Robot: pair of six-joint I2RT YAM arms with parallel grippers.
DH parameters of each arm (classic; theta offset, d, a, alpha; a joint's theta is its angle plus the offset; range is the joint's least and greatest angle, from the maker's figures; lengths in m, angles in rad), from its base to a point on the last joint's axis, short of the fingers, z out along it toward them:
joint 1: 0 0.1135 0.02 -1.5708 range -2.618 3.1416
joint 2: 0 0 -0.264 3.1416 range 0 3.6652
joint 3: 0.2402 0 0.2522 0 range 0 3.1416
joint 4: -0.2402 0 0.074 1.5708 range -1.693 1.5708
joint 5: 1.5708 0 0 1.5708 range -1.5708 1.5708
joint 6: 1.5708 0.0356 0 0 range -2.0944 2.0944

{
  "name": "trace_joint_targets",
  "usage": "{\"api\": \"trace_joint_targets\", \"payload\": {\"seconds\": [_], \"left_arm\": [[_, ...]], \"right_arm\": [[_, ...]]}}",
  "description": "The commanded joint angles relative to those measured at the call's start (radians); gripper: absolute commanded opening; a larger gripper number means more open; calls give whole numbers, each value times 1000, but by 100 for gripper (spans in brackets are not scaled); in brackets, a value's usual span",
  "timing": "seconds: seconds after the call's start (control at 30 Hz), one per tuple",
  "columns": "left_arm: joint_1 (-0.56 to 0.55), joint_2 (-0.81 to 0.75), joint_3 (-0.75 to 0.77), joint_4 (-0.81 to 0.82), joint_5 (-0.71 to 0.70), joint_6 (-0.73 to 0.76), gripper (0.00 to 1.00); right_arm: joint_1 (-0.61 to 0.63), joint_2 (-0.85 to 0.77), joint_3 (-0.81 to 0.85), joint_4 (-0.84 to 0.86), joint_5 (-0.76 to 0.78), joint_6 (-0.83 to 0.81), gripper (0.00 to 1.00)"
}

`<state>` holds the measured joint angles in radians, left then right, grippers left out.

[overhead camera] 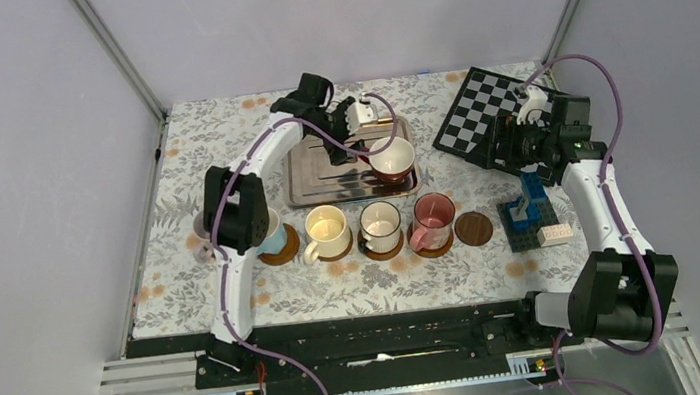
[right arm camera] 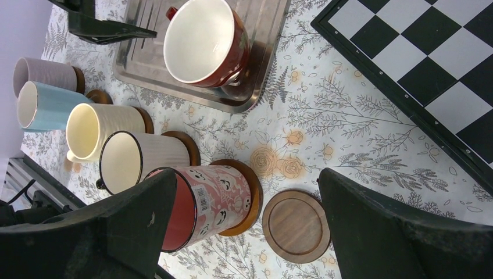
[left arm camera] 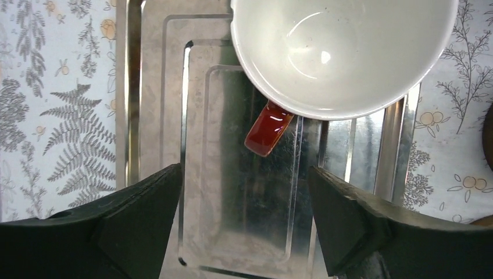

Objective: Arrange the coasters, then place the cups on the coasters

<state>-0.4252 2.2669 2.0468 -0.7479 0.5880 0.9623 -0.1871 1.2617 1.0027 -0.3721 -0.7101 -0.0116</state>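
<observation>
A dark red cup (overhead camera: 393, 159) with a white inside stands on the right end of the silver tray (overhead camera: 308, 177). My left gripper (left arm camera: 244, 168) hovers over the tray, open; the cup's red handle (left arm camera: 267, 129) lies just ahead of the jaws, untouched. In a row near the front, the light blue cup (overhead camera: 273, 235), cream cup (overhead camera: 327, 231), white cup (overhead camera: 380, 222) and pink cup (overhead camera: 432, 218) each stand on a coaster. One bare coaster (overhead camera: 474, 229) lies to their right. A lilac-grey cup (right arm camera: 40, 72) stands on a coaster at the far left. My right gripper (right arm camera: 247, 174) hangs open near the front edge of the chessboard.
A chessboard (overhead camera: 482, 116) lies at the back right. Blue toy bricks (overhead camera: 526, 206) on a dark baseplate sit by the right arm. The floral tablecloth (overhead camera: 377, 285) covers the table.
</observation>
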Motion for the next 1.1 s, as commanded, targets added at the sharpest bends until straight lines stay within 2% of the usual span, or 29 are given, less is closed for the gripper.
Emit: {"api": "trace_joint_targets", "payload": {"seconds": [0.0, 0.33, 0.6, 0.83, 0.97, 1.07], "left_arm": [[-24, 13, 30, 76, 38, 21, 83], [-74, 42, -3, 101, 29, 17, 69], [-85, 22, -47, 101, 57, -5, 52], [-93, -4, -84, 102, 81, -78, 31], [-93, -25, -123, 171, 59, -193, 14], [-94, -50, -166, 256, 30, -299, 5]], "right_arm": [[0, 3, 15, 20, -34, -21, 98], [0, 16, 32, 13, -32, -18, 98], [0, 18, 31, 14, -33, -16, 98], [1, 24, 36, 13, -23, -13, 98], [0, 24, 33, 16, -20, -13, 98], [0, 25, 34, 13, -18, -13, 98]]}}
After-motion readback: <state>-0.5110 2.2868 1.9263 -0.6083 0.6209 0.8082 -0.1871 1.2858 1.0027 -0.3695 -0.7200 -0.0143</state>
